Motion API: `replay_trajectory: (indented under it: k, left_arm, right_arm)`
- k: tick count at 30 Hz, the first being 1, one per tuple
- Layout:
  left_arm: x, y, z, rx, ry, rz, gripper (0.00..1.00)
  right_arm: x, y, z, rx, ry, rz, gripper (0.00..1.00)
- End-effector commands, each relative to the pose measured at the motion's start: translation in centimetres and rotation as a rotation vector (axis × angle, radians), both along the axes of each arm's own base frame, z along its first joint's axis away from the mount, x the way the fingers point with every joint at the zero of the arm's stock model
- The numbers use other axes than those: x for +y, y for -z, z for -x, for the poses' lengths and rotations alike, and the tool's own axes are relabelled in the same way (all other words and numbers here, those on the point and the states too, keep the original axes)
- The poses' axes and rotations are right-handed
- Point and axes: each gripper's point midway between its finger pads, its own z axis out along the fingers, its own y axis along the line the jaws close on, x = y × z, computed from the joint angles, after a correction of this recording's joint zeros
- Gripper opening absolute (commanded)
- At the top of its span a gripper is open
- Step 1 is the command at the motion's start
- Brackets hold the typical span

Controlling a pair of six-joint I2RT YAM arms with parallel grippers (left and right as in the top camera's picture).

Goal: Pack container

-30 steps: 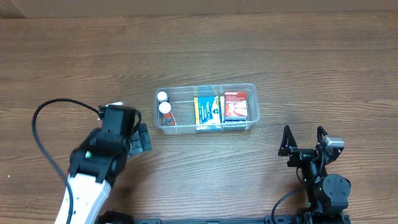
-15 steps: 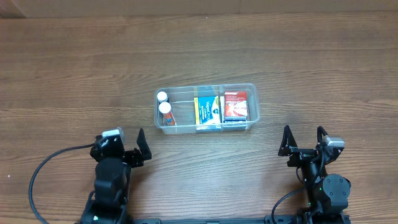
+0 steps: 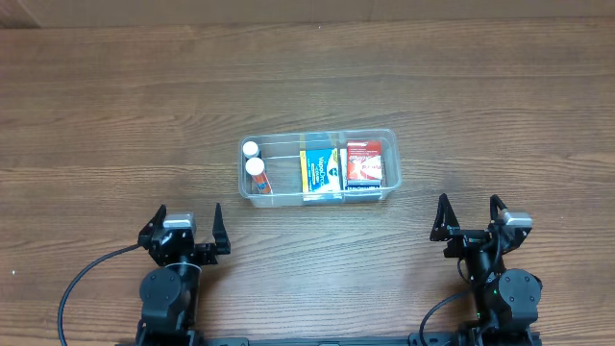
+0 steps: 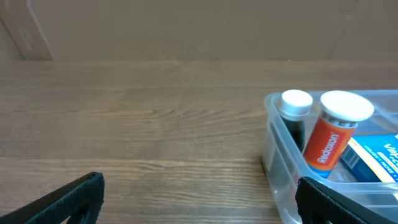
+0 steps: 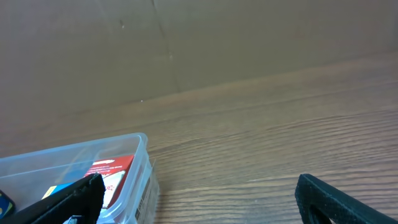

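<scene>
Container (image 3: 286,165) lies mid-worktop, well ahead of both arms, and the packing looks to be at or near its end.

Nearest the robot's base, the left fingers (image 3: 216,223) and the right fingers (image 3: 441,219) are spread wide with nothing between them. They sit low by the near edge of the worktop (image 3: 115,96), one to each side, both well apart from the tub.

Ahead of them, the clear tub holds an orange tube (image 4: 336,142) just beside a dark tube (image 4: 295,121) at its left end, both white-capped. A blue-and-yellow box (image 3: 322,171) sits in the middle and a red box (image 3: 363,161) at the right end. A bare strip remains between the tubes and the blue-and-yellow box.

No loose item shows on the wood in any view, so I judge nothing is left to load and the arms are standing by. If one more piece were to go in, the next move would call for a drop from above into that bare strip, kept off the tube caps. No lid is in sight.

Beyond the tub the worktop runs on as flat brown wood grain. At the far edge stands a plain brown board (image 4: 186,28), creased like cardboard.
</scene>
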Motion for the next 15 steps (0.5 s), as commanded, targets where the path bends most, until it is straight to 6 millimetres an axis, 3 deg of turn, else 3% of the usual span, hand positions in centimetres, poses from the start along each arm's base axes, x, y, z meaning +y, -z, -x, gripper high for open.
replay_trajectory:
  k: [1, 7, 15]
  left_arm:
    - [-0.2, -0.6, 0.1, -0.031, 0.028, -0.029, 1.00]
    - [-0.3, -2.6, 0.4, -0.118, 0.032, -0.024, 1.00]
    - [-0.3, -2.5, 0.4, -0.115, 0.033, -0.024, 1.00]
  right_arm:
    - [0.1, -0.4, 0.0, -0.018, -0.001, -0.004, 1.00]
    - [0.1, -0.4, 0.0, -0.018, -0.002, -0.004, 1.00]
    - [0.1, -0.4, 0.0, -0.018, -0.002, -0.004, 1.00]
